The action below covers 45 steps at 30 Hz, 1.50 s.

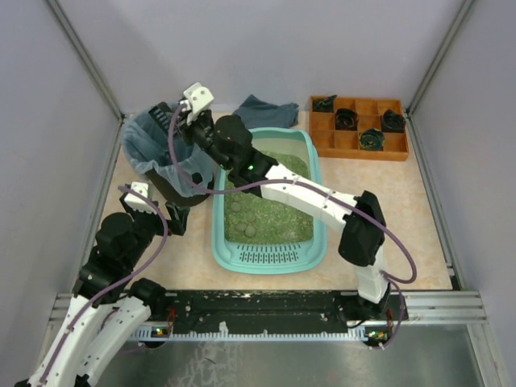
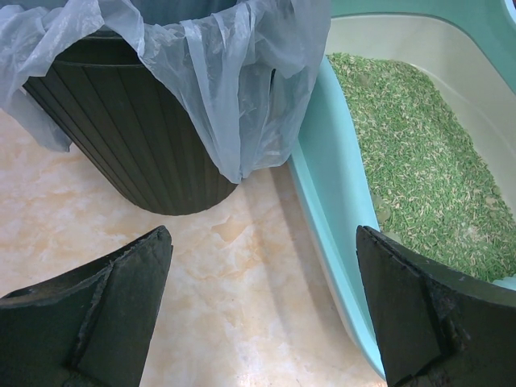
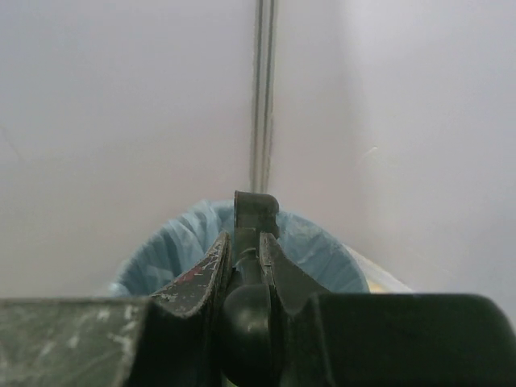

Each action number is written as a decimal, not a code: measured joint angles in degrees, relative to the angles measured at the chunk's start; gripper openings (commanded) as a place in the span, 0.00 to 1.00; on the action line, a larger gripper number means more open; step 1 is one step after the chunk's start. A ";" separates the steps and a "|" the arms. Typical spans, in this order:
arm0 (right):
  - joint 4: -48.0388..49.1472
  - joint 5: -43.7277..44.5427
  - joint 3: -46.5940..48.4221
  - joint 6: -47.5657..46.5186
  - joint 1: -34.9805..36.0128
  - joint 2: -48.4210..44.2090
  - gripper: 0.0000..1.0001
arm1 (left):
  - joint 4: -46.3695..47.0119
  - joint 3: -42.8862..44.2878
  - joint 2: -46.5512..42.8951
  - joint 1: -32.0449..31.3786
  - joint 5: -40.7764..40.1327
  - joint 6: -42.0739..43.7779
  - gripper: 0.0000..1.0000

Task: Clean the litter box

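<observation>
Right gripper (image 3: 247, 242) — jaws pinching a dark handle (image 3: 256, 211), lined bin (image 3: 318, 254) just beyond them. Left gripper (image 2: 262, 238) — jaws spread, bin and litter box (image 2: 326, 193) ahead.

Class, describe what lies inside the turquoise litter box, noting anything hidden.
Green granular litter with several rounded clumps fills the litter box. The right arm crosses above its far half, hiding the litter there.
</observation>
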 measured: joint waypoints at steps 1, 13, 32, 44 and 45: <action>0.63 0.11 -1.07 1.97 0.00 -1.18 0.00 | 0.00 0.00 -0.02 0.00 -0.02 0.00 1.00; 8.57 10.75 -19.96 27.52 -1.25 -20.15 0.00 | -0.02 0.00 -0.92 0.04 -0.61 -0.20 1.00; -8.24 32.02 -56.30 32.70 -5.51 -55.95 0.00 | 0.00 0.00 -0.20 0.20 -0.26 -0.15 1.00; -33.92 33.92 -53.00 28.81 -5.51 -47.82 0.00 | 0.02 0.00 -0.20 0.22 0.04 -0.15 1.00; -34.86 33.77 -52.54 28.65 -5.51 -46.86 0.00 | 0.00 0.00 -0.20 0.22 0.04 -0.15 1.00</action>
